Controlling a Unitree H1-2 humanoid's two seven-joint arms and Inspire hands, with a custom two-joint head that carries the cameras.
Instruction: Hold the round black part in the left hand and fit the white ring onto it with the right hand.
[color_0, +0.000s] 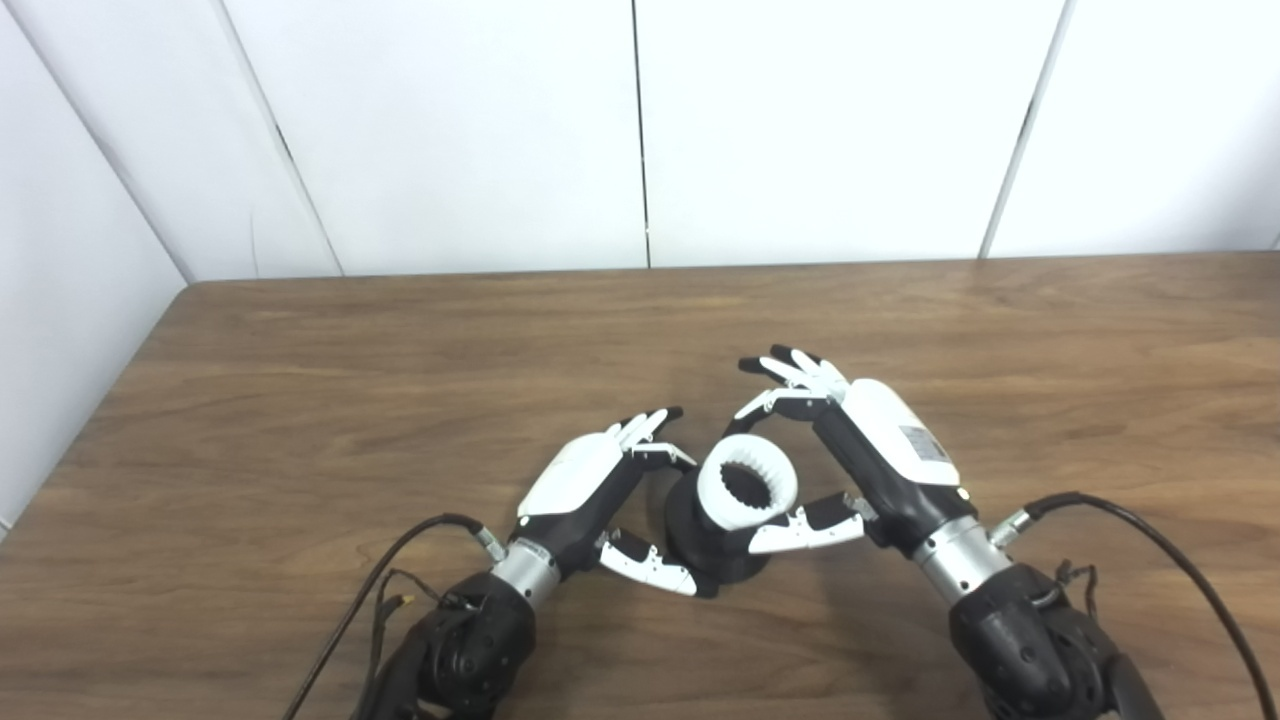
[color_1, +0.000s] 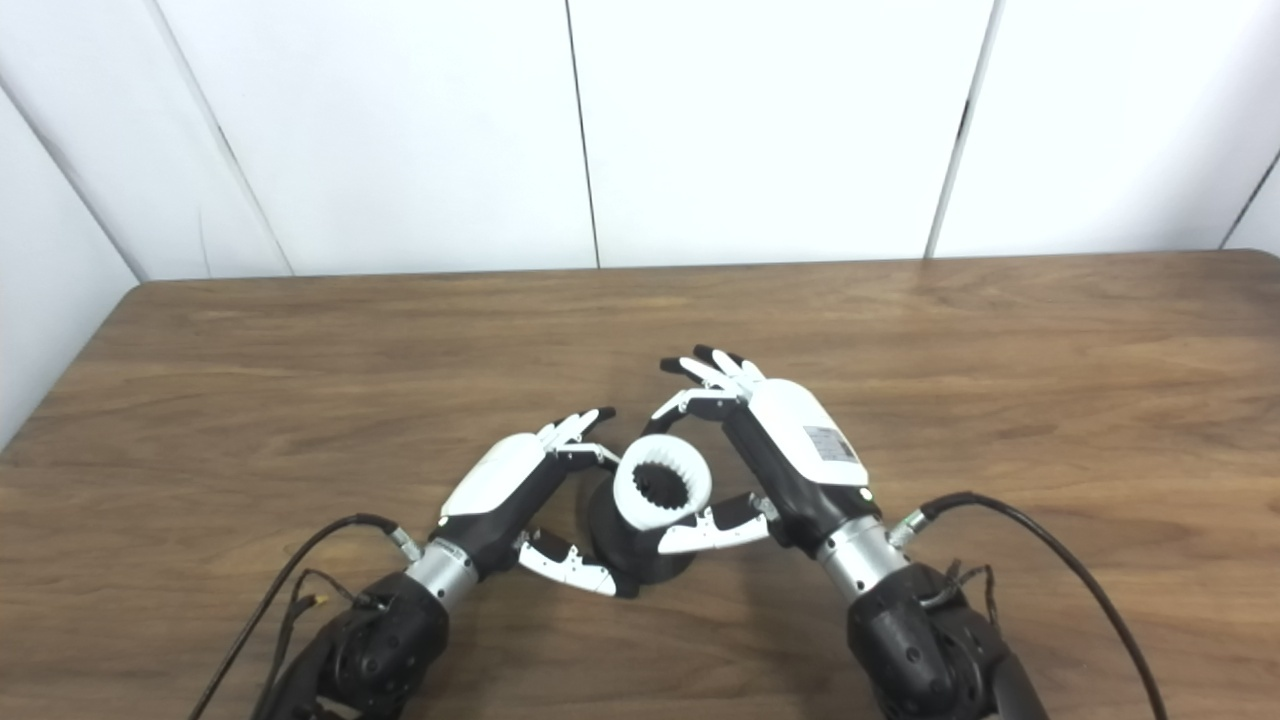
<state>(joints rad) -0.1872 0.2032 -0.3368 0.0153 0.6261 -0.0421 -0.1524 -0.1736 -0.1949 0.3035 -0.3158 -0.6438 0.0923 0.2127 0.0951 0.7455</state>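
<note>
The round black part (color_0: 700, 545) stands on the wooden table (color_0: 300, 400), near its front edge. My left hand (color_0: 600, 490) is open around it, with fingers on its far left side and the thumb against its base. The white ring (color_0: 747, 484), toothed inside, is held just above the black part and is tilted toward me. My right hand (color_0: 850, 450) grips the ring, with the thumb on its lower right edge and a bent finger at its top. The other fingers are spread above. Both hands also show in the right eye view, left hand (color_1: 515, 485) and right hand (color_1: 775, 450).
Black cables (color_0: 1150, 530) trail from both wrists over the table's front. White wall panels (color_0: 640, 130) stand behind the table's far edge. The table's left edge (color_0: 120, 370) is near a side wall.
</note>
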